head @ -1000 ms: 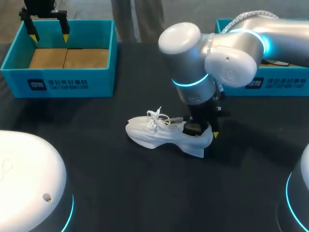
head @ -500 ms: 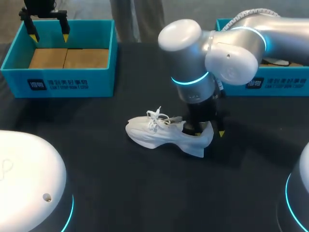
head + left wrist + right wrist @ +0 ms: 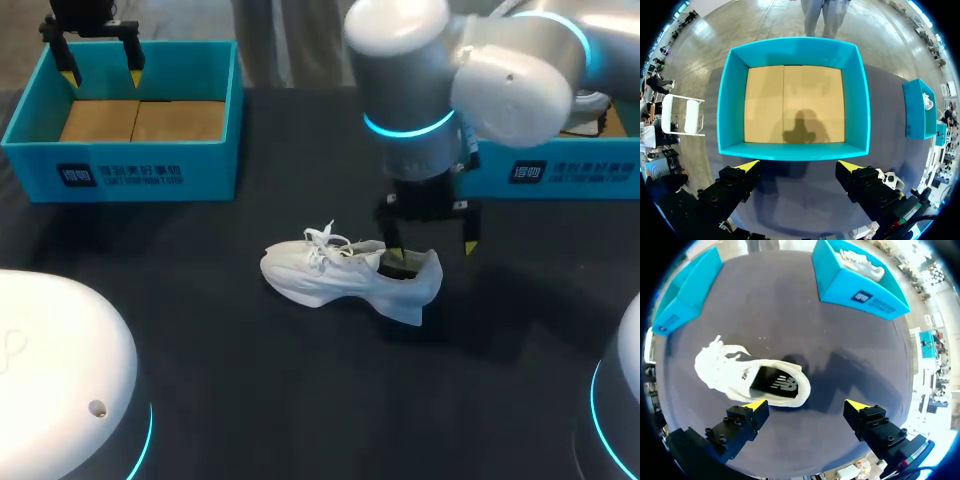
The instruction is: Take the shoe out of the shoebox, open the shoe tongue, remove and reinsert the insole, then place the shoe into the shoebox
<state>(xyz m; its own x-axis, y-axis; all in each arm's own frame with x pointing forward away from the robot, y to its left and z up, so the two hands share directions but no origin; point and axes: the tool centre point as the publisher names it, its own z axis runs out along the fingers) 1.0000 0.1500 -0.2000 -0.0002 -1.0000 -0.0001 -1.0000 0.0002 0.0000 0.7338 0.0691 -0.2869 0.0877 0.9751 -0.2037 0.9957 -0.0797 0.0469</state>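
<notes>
A white shoe (image 3: 335, 275) sits upright on the black table, toe to the left, laces loose. Its dark insole (image 3: 775, 384) shows inside the heel opening. My right gripper (image 3: 433, 250) hangs open just above the heel, holding nothing; in the right wrist view (image 3: 806, 405) the heel lies ahead of one finger. The empty blue shoebox (image 3: 120, 165) with a cardboard floor stands at the back left. My left gripper (image 3: 100, 70) hovers open over its near side, and the left wrist view (image 3: 799, 165) looks straight down into the box (image 3: 860, 100).
A second blue box (image 3: 560, 172) stands at the back right, behind my right arm, with another white shoe (image 3: 860, 262) inside. Bare black tabletop surrounds the shoe on the near side.
My right gripper has opened and lifted out of the shoe's heel opening, shifting slightly right. The shoe stays where it was. The left arm has not moved.
</notes>
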